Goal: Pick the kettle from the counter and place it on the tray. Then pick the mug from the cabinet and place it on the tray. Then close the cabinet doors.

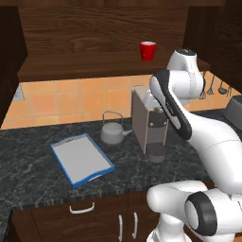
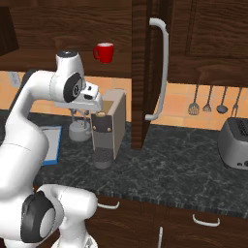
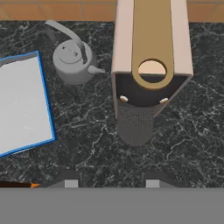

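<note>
The grey kettle (image 1: 112,133) (image 3: 72,61) stands upright on the dark marbled counter (image 1: 38,156), between the blue-rimmed tray (image 1: 80,158) (image 3: 22,100) and a coffee machine. My gripper (image 3: 111,180) hangs high above the counter in front of the coffee machine, to the kettle's right, open with nothing between its fingers. The red mug (image 1: 148,50) (image 2: 104,52) sits on the shelf of the wall cabinet (image 1: 94,61). The right cabinet door (image 2: 145,72) stands open, swung out toward me, its silver bar handle (image 2: 162,68) facing right.
A tall boxy coffee machine (image 1: 144,123) (image 3: 151,52) stands right of the kettle, beyond my hand. A toaster (image 2: 235,143) sits at the far right, and utensils (image 2: 208,104) hang on the tiled wall. The open door edge juts over the counter.
</note>
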Controlling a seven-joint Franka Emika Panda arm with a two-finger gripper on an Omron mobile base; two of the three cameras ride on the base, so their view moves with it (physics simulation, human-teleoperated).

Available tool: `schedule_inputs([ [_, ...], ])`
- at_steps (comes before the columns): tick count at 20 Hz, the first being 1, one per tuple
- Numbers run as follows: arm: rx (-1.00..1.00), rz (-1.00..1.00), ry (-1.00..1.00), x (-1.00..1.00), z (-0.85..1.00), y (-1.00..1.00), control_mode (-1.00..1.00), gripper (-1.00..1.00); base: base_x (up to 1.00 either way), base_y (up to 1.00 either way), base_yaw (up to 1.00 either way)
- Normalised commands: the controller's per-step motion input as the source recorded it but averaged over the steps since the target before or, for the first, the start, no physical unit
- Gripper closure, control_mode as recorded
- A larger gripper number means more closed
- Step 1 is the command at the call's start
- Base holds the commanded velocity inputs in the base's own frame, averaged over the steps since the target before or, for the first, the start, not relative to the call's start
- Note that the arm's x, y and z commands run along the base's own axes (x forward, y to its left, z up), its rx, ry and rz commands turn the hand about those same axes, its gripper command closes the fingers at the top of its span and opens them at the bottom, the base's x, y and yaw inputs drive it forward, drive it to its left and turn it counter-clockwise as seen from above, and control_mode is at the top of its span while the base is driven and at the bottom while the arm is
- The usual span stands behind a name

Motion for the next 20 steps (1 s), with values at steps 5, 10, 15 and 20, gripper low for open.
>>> schedule_inputs([
  [5, -0.03, 0.01, -0.02, -0.21, 0.00, 0.15, -1.00, -1.00, 0.00, 0.00, 0.00],
  [10, -0.07, 0.07, -0.02, -0.65, -0.06, 0.53, -1.00, -1.00, 0.00, 0.00, 0.00],
  [15, -0.11, 0.04, -0.04, -0.35, -0.13, 0.71, -1.00, -1.00, 0.00, 0.00, 0.00],
  [20, -0.04, 0.07, -0.21, 0.12, -0.13, 0.57, -1.00, -1.00, 0.00, 0.00, 0.00],
])
